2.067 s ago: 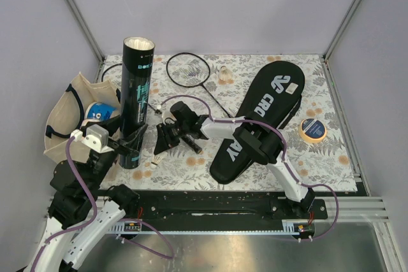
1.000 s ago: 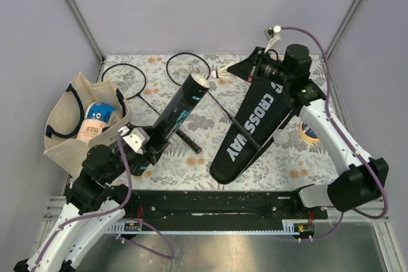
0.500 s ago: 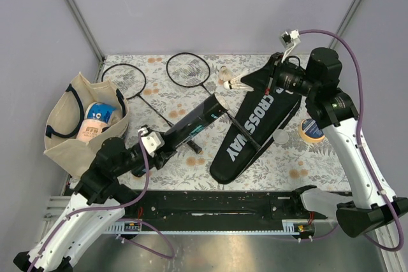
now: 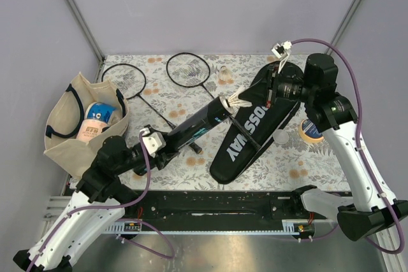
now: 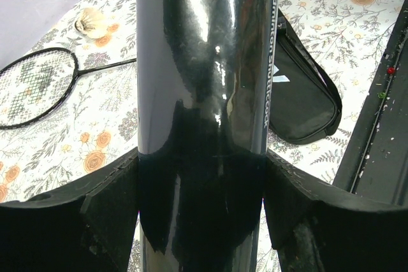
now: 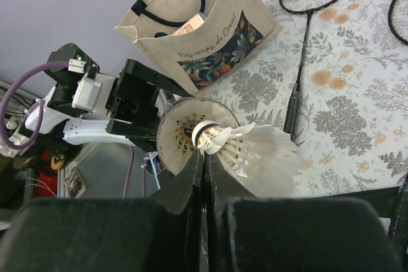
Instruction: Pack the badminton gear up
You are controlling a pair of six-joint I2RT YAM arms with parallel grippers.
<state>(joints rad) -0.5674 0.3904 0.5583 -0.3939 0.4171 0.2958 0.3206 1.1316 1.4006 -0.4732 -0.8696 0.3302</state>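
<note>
Blur takes the lower half of the right wrist view, where the right gripper (image 6: 205,164) shows only as dark, closed fingers (image 6: 185,189). They pinch the feather skirt of a shuttlecock (image 6: 248,154). Its cork sits in line with the open mouth of the tube (image 6: 191,133), but whether it has entered cannot be told.

The left wrist view has glossy tube wall down its middle. The left gripper (image 4: 159,146) stands wide, a finger (image 5: 108,202) pressed to each side of the tube, and hides its lower end. The right arm covers the first letters on the cover (image 4: 252,135). One racquet (image 4: 125,82) runs its shaft under the tube. A second racquet (image 4: 189,70) rests its handle on the cover. What fills the tote (image 4: 64,128) is only partly seen.

The table (image 4: 319,157) wears a floral cloth, with plain lilac walls (image 4: 210,11) and metal posts behind. A tape roll (image 4: 312,130) lies at the right, and a second shuttlecock (image 4: 223,74) sits at the far side.

The tube's long axis runs diagonally from the near left, in the left gripper, to the far right, with its mouth facing the held shuttlecock over the cover's left edge. The cover lies with its wide end far right and its narrow end near.
</note>
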